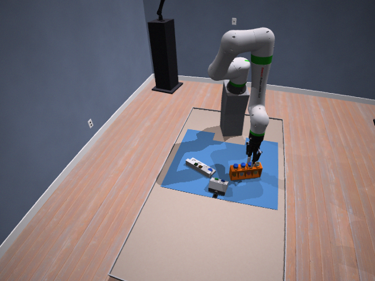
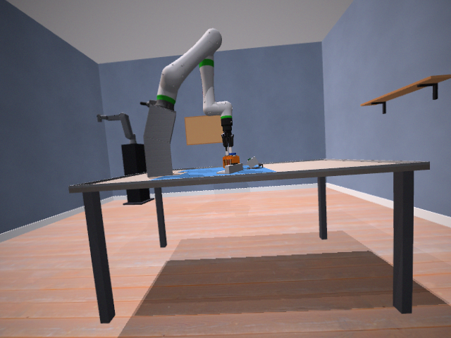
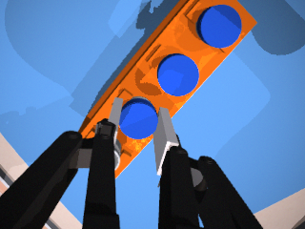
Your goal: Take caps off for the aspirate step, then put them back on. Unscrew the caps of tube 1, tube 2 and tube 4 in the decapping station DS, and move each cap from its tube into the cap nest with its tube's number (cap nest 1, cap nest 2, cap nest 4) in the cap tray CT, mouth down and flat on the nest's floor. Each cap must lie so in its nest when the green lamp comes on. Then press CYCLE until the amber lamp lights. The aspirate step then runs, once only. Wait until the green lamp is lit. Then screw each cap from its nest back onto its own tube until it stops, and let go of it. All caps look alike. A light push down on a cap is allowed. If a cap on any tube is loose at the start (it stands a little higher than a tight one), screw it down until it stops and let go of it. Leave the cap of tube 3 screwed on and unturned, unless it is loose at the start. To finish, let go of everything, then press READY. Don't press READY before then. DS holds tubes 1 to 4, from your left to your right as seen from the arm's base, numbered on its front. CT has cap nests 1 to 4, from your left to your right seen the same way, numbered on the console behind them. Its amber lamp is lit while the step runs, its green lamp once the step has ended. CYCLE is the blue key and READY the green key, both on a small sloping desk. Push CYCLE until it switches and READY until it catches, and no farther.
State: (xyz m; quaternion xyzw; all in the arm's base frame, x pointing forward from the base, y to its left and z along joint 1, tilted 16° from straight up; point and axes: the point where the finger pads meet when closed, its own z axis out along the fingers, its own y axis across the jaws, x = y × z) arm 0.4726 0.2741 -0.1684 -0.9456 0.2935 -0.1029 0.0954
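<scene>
The orange decapping station [image 1: 245, 171] stands on the blue mat. Three of its tubes carry blue caps. The end tube nearest the right of the top view [image 1: 257, 164] has no cap. My gripper [image 1: 251, 162] points straight down and is shut on the blue cap of the tube beside that open one, tube 2 [image 3: 138, 118]. In the wrist view the two fingers press on both sides of this cap. The other two caps [image 3: 177, 74] [image 3: 219, 26] sit farther along the rack [image 3: 164, 81]. The white cap tray [image 1: 200, 167] holds one blue cap [image 1: 210, 170] at its near end.
The small grey desk [image 1: 218, 185] with a green and a blue key stands in front of the rack, close to the cap tray. The arm's grey pedestal [image 1: 234, 112] stands behind the mat. In the exterior view the rack [image 2: 230, 160] sits behind the cap tray.
</scene>
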